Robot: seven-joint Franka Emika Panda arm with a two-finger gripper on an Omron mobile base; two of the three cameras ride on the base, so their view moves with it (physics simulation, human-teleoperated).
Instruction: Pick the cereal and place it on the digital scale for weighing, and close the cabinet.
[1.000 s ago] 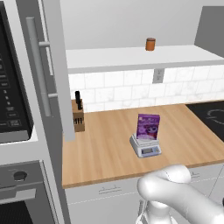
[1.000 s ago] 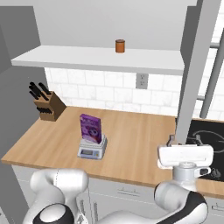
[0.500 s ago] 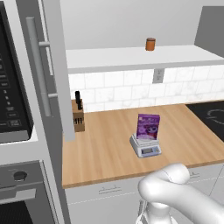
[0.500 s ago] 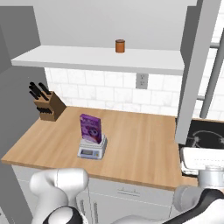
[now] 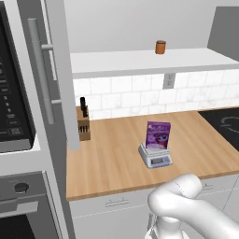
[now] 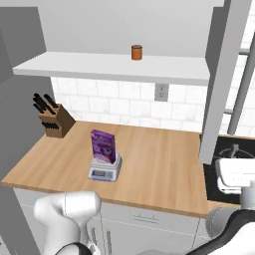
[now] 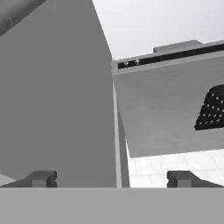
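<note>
The purple cereal (image 5: pixel 158 135) box stands upright on the light-grey digital scale (image 5: pixel 156 158) in the middle of the wooden counter, also seen as cereal (image 6: pixel 103 146) on scale (image 6: pixel 104 171). The grey cabinet stands open, with one door (image 5: pixel 53 70) swung out at the left and the other door (image 6: pixel 220 79) at the right. My gripper (image 7: pixel 112 179) is open and holds nothing; its fingertips (image 7: pixel 43 178) are wide apart, facing a flat grey cabinet door (image 7: pixel 57 96). The white hand (image 6: pixel 237 172) sits low beside the right door, over the stove.
An orange-brown jar (image 5: pixel 160 47) stands on the open shelf. A knife block (image 5: pixel 84 125) is at the counter's left end, beside the oven column (image 5: pixel 14 116). A black cooktop (image 5: pixel 224 125) lies at the right. A grey underside with a black vent (image 7: pixel 212 107) hangs overhead.
The hand has swung to the right, away from the counter's front edge, to beside the open right door. Cereal and scale have not moved.
</note>
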